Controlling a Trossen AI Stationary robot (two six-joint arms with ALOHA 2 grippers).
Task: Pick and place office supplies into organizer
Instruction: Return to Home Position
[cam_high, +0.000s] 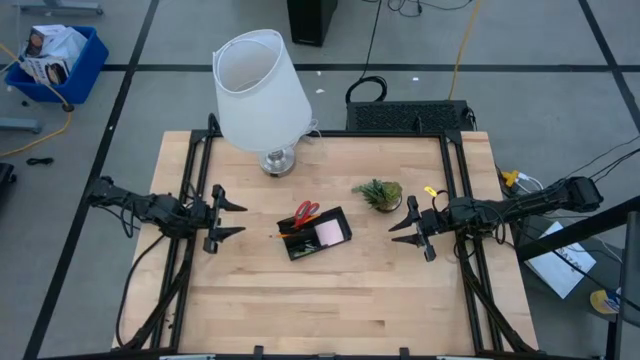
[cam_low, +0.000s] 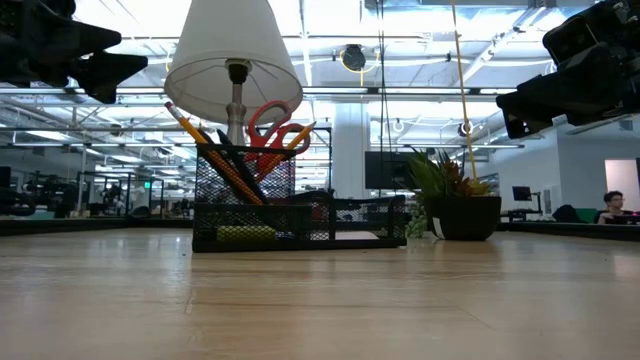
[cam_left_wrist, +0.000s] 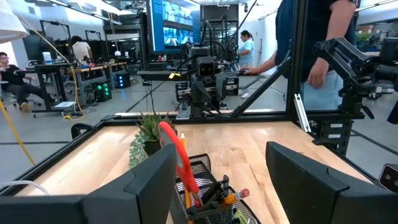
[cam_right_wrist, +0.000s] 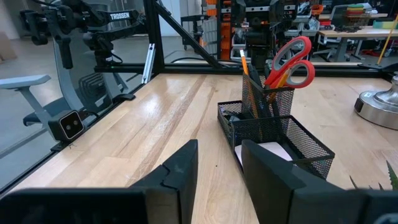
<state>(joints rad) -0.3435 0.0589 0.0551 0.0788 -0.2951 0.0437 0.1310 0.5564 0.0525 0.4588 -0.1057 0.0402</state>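
While both arms are raised at the desk's (cam_high: 300, 300) side edges, you have the left gripper (cam_high: 240, 219) with jaws spread wide, holding nothing. Right gripper (cam_high: 400, 228): jaws parted, likewise bare. Organizer (cam_high: 318, 233) mid-desk between them. Scissors (cam_high: 306, 213) and pencils (cam_low: 215, 150) upright in its mesh cup, pink pad (cam_high: 332, 233) flat in the tray section.

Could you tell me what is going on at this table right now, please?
Nothing is being handled at the moment. The left pincer and the right pincer both hang open and empty, one on either side of the black mesh organizer at mid-table. The red-handled scissors and pencils stand in its cup, and a pink sticky-note pad lies in its tray. A white lamp and a small potted plant stand farther back on the table.
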